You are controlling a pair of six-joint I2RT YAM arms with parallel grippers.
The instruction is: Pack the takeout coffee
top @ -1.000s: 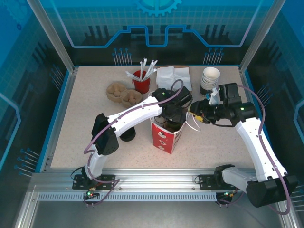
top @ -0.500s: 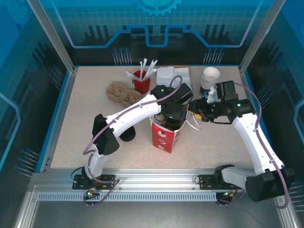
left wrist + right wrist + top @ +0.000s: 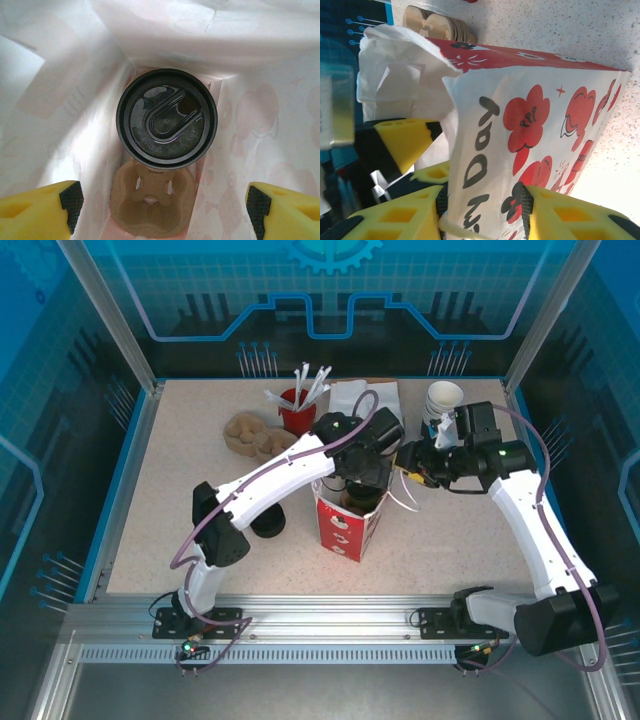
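- Jaws of the left gripper (image 3: 164,202) are standing spread wide and gripping nothing, with its yellow fingertips (image 3: 45,207) reaching down inside the paper bag (image 3: 250,75), one at each side
- Between those jaws and a little beyond them, the takeout coffee (image 3: 166,118) is standing upright on the bag's floor, its round black lid facing up at the fingers and touching neither of them
- Under the cup a brown cardboard tray (image 3: 150,220) is lying flat, its bare half showing on the side nearer the jaws
- Seen from above, the left gripper (image 3: 362,475) is hanging over the bag's open mouth
- Jaws of the right gripper (image 3: 482,200) are standing part open at the bag's printed red-and-white wall close to its rim, the paper running between the two yellow fingers (image 3: 570,220)
- From above, the right gripper (image 3: 408,462) is at the bag's top edge on the side facing away from the left arm
- Beyond both jaws, a red cup of straws (image 3: 297,415), white napkins (image 3: 365,400) and a stack of lidless cups (image 3: 442,405) are sitting well apart from the bag
- Behind the left jaws, beside that arm, a low stack of black lids (image 3: 267,522) is resting on the table (image 3: 180,530)
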